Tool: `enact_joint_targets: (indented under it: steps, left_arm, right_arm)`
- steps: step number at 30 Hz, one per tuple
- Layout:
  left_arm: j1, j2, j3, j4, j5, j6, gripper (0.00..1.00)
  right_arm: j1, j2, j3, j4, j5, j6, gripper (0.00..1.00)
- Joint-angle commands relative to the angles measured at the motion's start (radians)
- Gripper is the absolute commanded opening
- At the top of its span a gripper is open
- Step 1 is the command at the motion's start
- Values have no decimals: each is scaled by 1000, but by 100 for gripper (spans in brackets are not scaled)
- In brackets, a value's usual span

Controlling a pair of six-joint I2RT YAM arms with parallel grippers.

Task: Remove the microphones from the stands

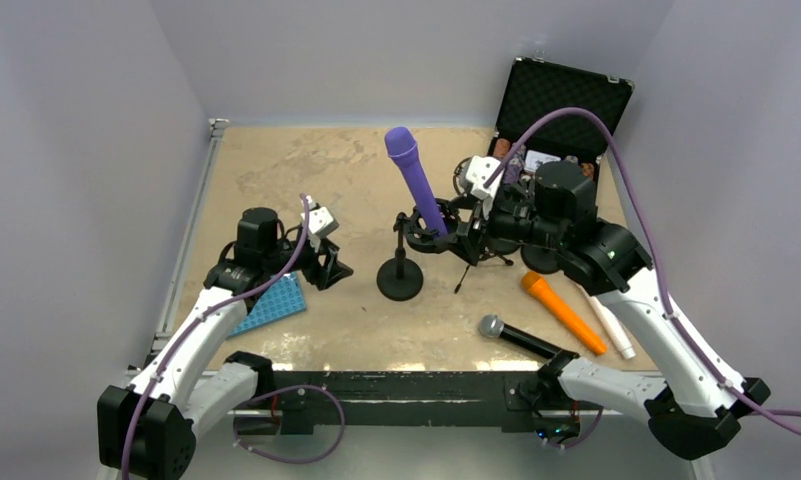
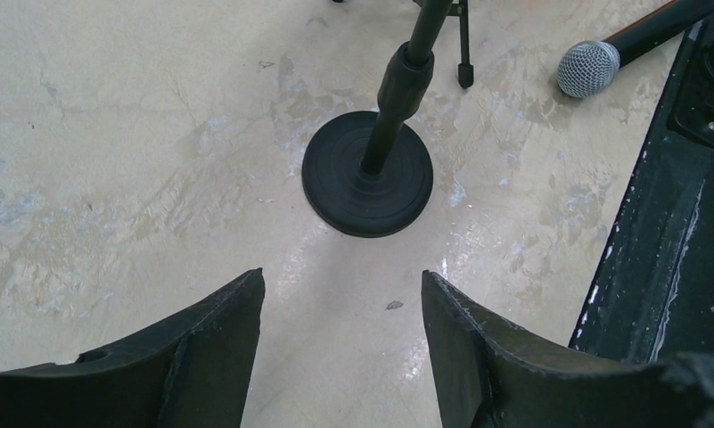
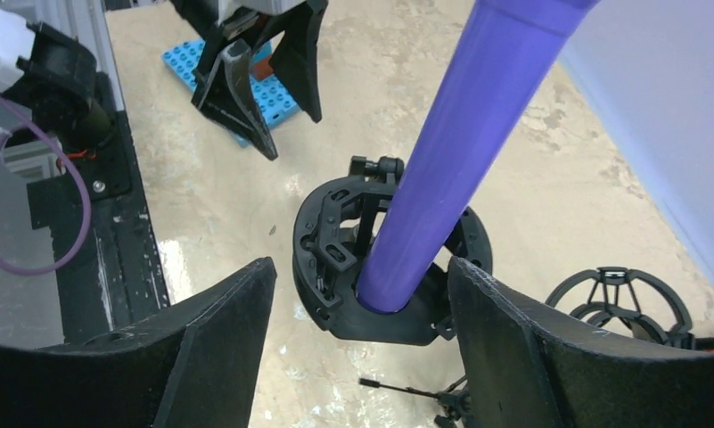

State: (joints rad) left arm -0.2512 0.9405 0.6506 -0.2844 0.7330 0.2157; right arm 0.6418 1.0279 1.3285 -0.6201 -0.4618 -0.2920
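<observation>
A purple microphone (image 1: 413,180) (image 3: 464,152) stands tilted in the black ring mount (image 3: 335,250) of the stand, whose round base (image 1: 400,280) (image 2: 367,174) rests on the table. My right gripper (image 1: 466,225) (image 3: 362,264) is open just right of the mount, with its fingers on either side of the mount's lower end and holding nothing. To the left of the stand my left gripper (image 1: 331,265) (image 2: 342,275) is open and empty, facing the base from a short way off. The stand's pole (image 2: 405,80) rises out of the left wrist view.
An orange microphone (image 1: 563,312), a black microphone with a silver head (image 1: 521,337) (image 2: 589,67) and a white one (image 1: 608,322) lie at the front right. An open black case (image 1: 566,110) stands at the back right. A blue brick plate (image 1: 271,305) lies under the left arm. A second ring mount (image 3: 616,299) sits beside the right gripper.
</observation>
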Motion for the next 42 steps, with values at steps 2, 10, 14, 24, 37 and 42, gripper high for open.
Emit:
enact_joint_targets:
  steps: [2, 10, 14, 24, 37, 42]
  left_arm:
    - [-7, 0, 27, 30, -57, -47, 69]
    - [-7, 8, 33, 14, -170, -118, 70]
    - [-7, 8, 34, 4, -213, -127, 72]
    - [-5, 7, 60, -10, -207, -123, 72]
    - [-5, -8, 90, -48, -194, -85, 72]
    - [-5, -15, 88, -54, -180, -82, 72]
  right_arm:
    - [-10, 14, 90, 2, 99, 46, 84]
    - [-46, 56, 161, 17, 158, 87, 91]
    - [-92, 99, 211, 1, 108, 136, 87]
    - [-106, 186, 289, 35, 16, 171, 88]
    - [-105, 260, 288, 128, -199, 210, 85]
    - [-105, 295, 286, 155, -199, 242, 83]
